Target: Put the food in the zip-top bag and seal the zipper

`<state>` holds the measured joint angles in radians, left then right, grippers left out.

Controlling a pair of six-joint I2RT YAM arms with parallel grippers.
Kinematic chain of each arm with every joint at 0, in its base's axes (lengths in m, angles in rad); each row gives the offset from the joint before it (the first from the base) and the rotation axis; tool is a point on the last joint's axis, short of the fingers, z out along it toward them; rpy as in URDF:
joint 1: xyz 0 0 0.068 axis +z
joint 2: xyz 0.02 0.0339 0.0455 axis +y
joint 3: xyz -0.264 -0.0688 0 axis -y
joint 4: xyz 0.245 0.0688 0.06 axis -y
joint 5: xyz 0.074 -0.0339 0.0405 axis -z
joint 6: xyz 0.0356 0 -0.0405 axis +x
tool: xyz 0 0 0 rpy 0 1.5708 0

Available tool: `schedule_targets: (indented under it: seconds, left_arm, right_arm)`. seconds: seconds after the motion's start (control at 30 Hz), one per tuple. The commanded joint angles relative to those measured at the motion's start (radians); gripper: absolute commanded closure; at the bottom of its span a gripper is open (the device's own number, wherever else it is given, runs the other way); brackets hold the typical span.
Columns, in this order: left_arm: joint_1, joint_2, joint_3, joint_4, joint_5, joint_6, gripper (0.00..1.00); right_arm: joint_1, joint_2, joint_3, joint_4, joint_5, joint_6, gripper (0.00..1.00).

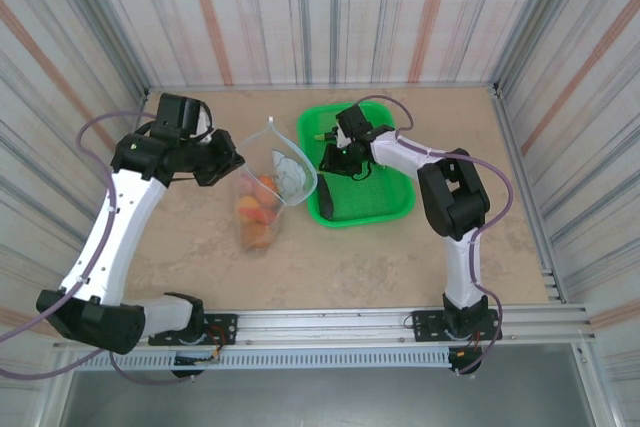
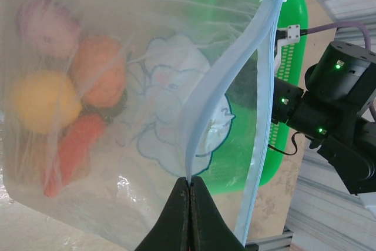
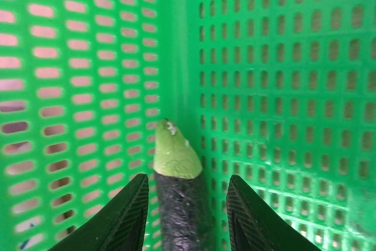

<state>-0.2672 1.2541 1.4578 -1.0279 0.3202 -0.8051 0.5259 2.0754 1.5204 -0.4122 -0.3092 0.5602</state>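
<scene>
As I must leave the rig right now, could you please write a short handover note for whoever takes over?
Left gripper: shut on the mouth edge of the clear printed plastic zip-top bag, holding it open.
Right gripper: open, fingers either side of the dark eggplant with a green tip, inside the green mesh plastic basket; not yet clamped.
Done: purple onion, orange fruit, yellow fruit and orange carrot lie in the bag.
Left: bag the eggplant, check the basket for more, then press the pale blue zipper strip shut; it is open now.
</scene>
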Motion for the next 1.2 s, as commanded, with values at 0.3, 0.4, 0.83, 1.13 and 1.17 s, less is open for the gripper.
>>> schedule_targets:
  seconds: [0.3, 0.4, 0.83, 1.13, 1.17]
  left_arm:
    - [0.051, -0.022, -0.012, -0.050, 0.003, 0.072, 1.00]
    - [0.051, -0.022, -0.024, -0.051, 0.009, 0.066, 1.00]
    - [0.051, -0.012, 0.019, -0.080, -0.012, 0.079, 1.00]
    - [0.051, -0.009, 0.024, -0.084, -0.011, 0.072, 1.00]
    - [0.051, -0.008, 0.024, -0.084, -0.010, 0.072, 1.00]
  right_arm:
    - [0.031, -0.038, -0.085, -0.102, -0.076, -0.197, 0.43]
    - [0.031, -0.014, -0.089, -0.103, -0.056, -0.200, 0.44]
    - [-0.006, -0.054, -0.100, -0.042, -0.030, -0.174, 0.65]
    - [-0.042, -0.176, -0.169, 0.034, -0.041, -0.126, 0.70]
    - [-0.048, -0.198, -0.179, 0.046, -0.044, -0.120, 0.70]
